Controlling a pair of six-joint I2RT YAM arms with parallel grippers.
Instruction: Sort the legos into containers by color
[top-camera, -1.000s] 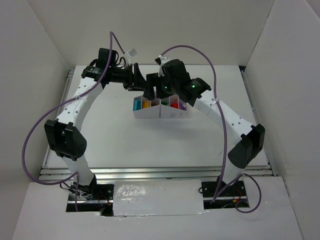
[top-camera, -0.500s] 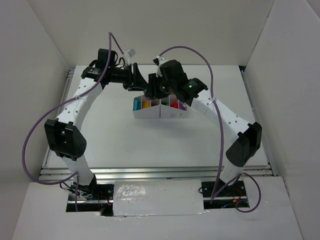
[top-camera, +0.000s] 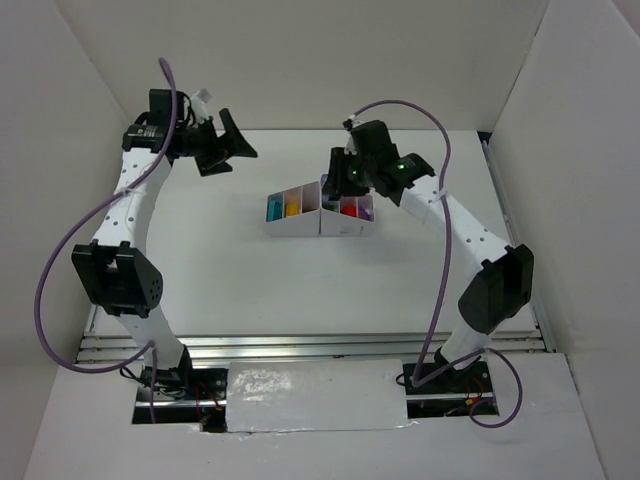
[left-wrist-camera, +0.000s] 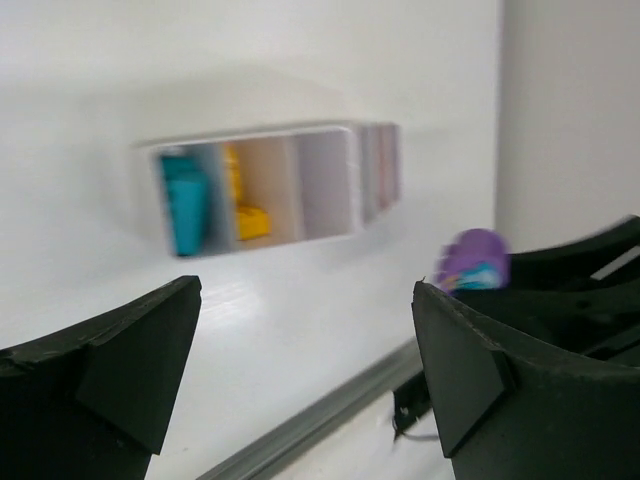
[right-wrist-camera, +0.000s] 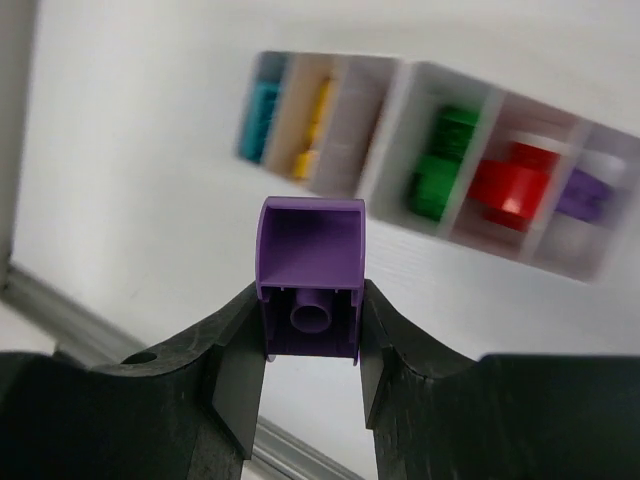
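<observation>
**Right gripper holds a purple brick by the tray; left gripper stands wide open**

The white tray (top-camera: 300, 228) sits on the table (top-camera: 250, 280), and everything here is placed against it.

The right gripper (right-wrist-camera: 311, 338) is clamped on a purple brick (right-wrist-camera: 310, 262). Its two black fingers (right-wrist-camera: 235, 385) press the brick's lower sides, and the hollow underside with its round tube faces the wrist camera. From above, this gripper (top-camera: 338, 180) hangs at the tray's far edge, near its middle. The held brick cannot be made out in that view.

The left gripper (left-wrist-camera: 305, 370) has its jaws spread wide with nothing between them. From above it (top-camera: 228, 148) is well apart from the tray, beyond its far left corner.

Inside the tray, from the left end:
- a teal brick (right-wrist-camera: 262, 115) in the end slot
- yellow bricks (right-wrist-camera: 312, 125) in the slot beside it
- green bricks (right-wrist-camera: 440, 165) in the right half
- red bricks (right-wrist-camera: 515, 180) next to the green
- a stored purple brick (right-wrist-camera: 585, 190) in the right end slot

The wrist views are blurred, so the number of bricks in each slot cannot be told.
</observation>
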